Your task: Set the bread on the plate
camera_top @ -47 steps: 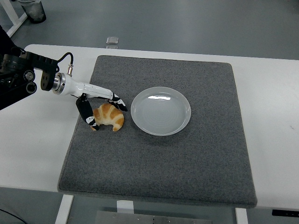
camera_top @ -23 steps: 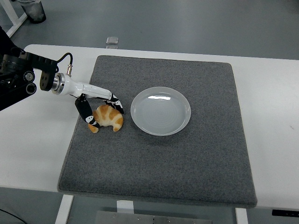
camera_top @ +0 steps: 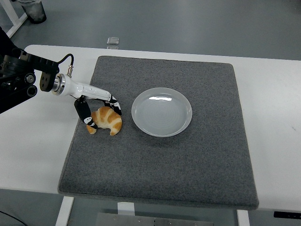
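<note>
A golden croissant (camera_top: 107,120) lies on the grey mat (camera_top: 160,160), left of an empty white plate (camera_top: 162,111). My left hand (camera_top: 100,112) reaches in from the left edge and is curled around the croissant, thumb on its left end and fingers over its far side. The croissant rests on the mat, a short gap from the plate's left rim. The right arm is out of view.
The mat covers the middle of the white table (camera_top: 37,141). A small clear object (camera_top: 112,41) sits at the table's far edge. A dark bin (camera_top: 32,10) stands on the floor at top left.
The left hand and the croissant have shifted slightly left and toward the near edge, a little farther from the plate; the fingers have closed tighter on it.
</note>
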Action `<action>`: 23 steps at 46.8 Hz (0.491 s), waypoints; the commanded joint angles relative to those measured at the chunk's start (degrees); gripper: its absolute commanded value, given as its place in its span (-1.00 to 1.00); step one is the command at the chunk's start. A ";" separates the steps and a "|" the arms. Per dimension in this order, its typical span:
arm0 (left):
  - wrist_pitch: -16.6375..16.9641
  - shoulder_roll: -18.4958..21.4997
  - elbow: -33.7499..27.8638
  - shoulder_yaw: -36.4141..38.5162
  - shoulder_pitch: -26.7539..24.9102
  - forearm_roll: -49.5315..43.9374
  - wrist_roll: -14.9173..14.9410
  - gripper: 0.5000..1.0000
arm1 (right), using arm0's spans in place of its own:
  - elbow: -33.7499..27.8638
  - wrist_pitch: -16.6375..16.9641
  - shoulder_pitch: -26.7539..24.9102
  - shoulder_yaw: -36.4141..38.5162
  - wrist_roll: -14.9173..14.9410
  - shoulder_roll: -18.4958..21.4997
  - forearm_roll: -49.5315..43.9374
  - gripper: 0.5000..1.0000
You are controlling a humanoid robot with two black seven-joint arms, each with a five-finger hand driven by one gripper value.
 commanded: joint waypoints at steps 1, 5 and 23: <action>0.85 -0.75 0.04 1.04 -0.03 0.08 -0.08 0.35 | 0.08 0.00 0.00 0.00 0.00 0.00 0.00 0.81; 1.64 -1.02 -0.05 1.39 0.06 0.17 -0.17 0.26 | 0.08 0.00 0.00 0.00 0.00 0.00 0.00 0.81; 2.52 -1.11 -0.05 2.44 -0.38 2.63 -1.05 -1.00 | 0.08 0.09 0.00 -0.09 0.00 0.00 0.00 0.81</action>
